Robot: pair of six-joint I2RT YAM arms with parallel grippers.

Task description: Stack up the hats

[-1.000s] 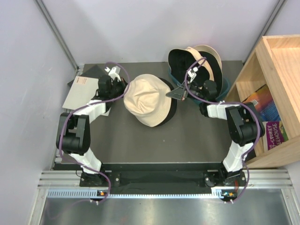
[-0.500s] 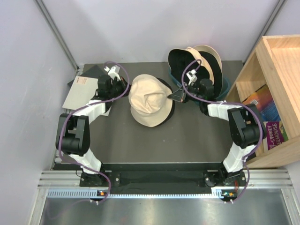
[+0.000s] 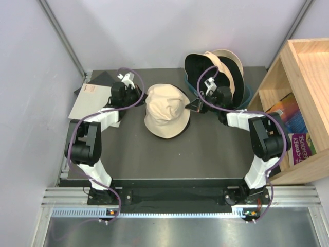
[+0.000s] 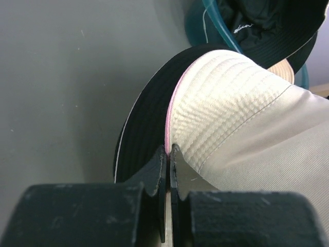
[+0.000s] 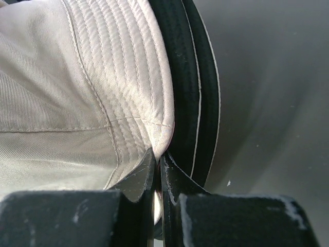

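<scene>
Top view with both wrist views. I see the cream fabric bucket hat (image 3: pixel 165 109) lying crown-up at the middle of the dark grey surface (image 3: pixel 154 159), on top of a black fabric hat brim (image 4: pixel 136 139) that shows past its edge. The left gripper (image 3: pixel 142 100) reaches the hat's left brim and the right gripper (image 3: pixel 189 107) its right brim, so the two arms face each other across the crown. In the left wrist view the two fingers (image 4: pixel 160 167) are pressed together with no gap at their tips. The stitched edge of the cream brim runs down into the seam between them, which I read as a pinch on the brim. A thin pink fabric edge (image 4: pixel 170 108) lies between the cream brim and the black one, just above the fingertips; whether it is caught in the pinch too I cannot tell. In the right wrist view the fingers (image 5: pixel 175 175) likewise meet tip to tip, with a fold of cream brim nipped between them and pale cloth showing lower in the slit. There the black brim lies just beside the outer finger, in two layers with light stitching; whether they touch I cannot tell. Behind the right gripper, at the far right of the surface, a teal plastic tub (image 3: pixel 247 95) holds a second black bucket hat (image 3: pixel 198 66) and a beige bucket hat (image 3: pixel 230 57), both tilted up on edge.
</scene>
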